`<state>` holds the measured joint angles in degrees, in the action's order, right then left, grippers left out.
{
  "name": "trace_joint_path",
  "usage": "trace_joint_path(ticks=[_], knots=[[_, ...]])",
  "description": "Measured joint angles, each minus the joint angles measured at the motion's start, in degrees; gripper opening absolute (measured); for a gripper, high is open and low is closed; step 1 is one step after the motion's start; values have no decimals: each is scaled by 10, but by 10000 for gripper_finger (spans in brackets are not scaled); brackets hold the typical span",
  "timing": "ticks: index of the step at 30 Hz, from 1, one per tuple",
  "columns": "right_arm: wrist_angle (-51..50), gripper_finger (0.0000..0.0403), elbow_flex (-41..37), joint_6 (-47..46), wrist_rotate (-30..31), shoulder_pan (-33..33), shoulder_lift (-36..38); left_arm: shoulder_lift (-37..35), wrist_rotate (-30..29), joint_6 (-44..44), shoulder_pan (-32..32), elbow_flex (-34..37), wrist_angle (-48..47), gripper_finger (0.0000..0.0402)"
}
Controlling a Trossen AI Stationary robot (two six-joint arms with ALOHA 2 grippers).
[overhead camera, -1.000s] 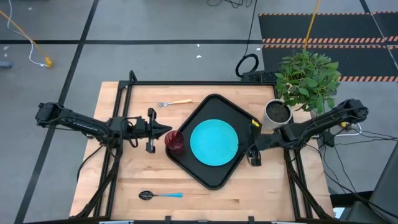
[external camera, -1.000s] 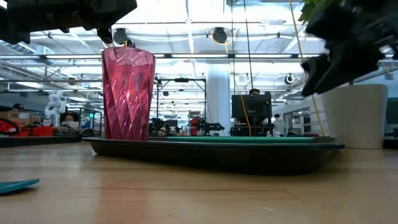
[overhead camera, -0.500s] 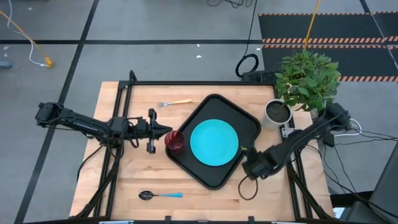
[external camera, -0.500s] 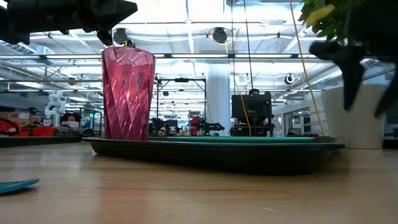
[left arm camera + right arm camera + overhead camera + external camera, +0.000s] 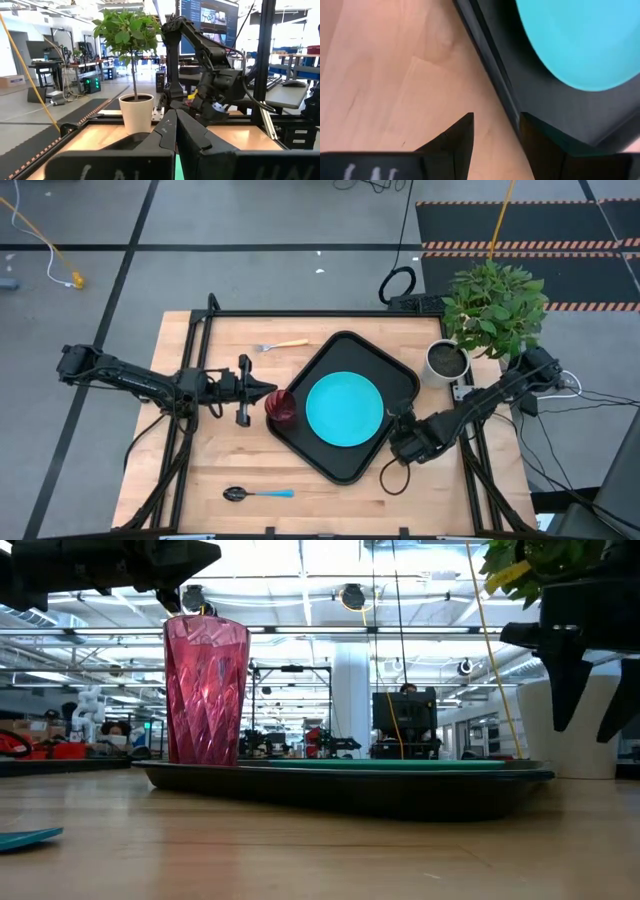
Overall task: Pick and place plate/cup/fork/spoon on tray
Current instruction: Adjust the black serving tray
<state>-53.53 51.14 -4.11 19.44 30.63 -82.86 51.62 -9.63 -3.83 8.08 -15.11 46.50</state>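
Wooden table (image 5: 200,470) with plate (image 5: 344,409) and cup (image 5: 282,407) on the tray (image 5: 345,462): the spread right gripper (image 5: 398,442) hangs beside its rim, the pressed-together left gripper (image 5: 262,393) beside the cup; fork (image 5: 281,345) and spoon (image 5: 258,494), well apart, likely come next.

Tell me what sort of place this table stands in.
Likely a robotics lab or workshop: monitors and workbenches beyond the table, a second rig farther back, striped floor matting, ceiling strip lights.

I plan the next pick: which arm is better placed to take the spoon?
Probably the left, though the right tool is open, pointing down beside the tray. The left tool is shut by the cup. The spoon lies on the left arm's side.
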Motion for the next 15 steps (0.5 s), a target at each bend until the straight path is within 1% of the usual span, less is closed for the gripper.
trace_joint_path(ticks=[4,8,12,15], knots=[[36,147,-22,3,0,0,-2,0,0,-6,0,0,0,3],[42,129,-22,7,17,-3,-2,0,0,-4,0,0,0,3],[77,108,-22,30,3,-16,-2,0,0,-4,0,0,0,3],[105,99,-22,51,-2,-25,-2,0,-6,-4,0,0,0,3]])
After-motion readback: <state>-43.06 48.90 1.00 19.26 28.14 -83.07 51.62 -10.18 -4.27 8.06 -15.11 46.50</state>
